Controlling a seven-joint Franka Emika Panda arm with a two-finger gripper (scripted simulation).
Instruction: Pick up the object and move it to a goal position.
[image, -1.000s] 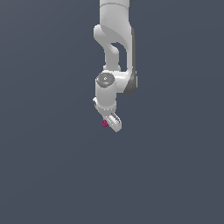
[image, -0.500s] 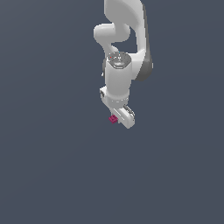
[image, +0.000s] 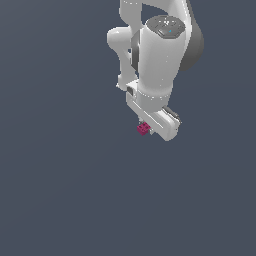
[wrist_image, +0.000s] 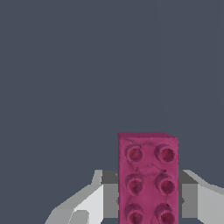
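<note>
The magenta studded brick (image: 144, 129) shows at the lower end of the white arm in the exterior view, partly hidden behind the hand. My gripper (image: 148, 128) is shut on it and holds it up above the grey floor. In the wrist view the brick (wrist_image: 148, 177) stands between the two white fingers (wrist_image: 89, 202), studs facing the camera, its lower end cut off by the frame. The gripper (wrist_image: 148, 205) clamps it from both sides.
The white arm (image: 160, 55) fills the upper middle of the exterior view. A plain dark grey surface (image: 60, 190) lies all around, with no other objects in view.
The arm has swung toward the camera and to the exterior view's right, looming larger. The brick has stayed clamped in the gripper and moved with it.
</note>
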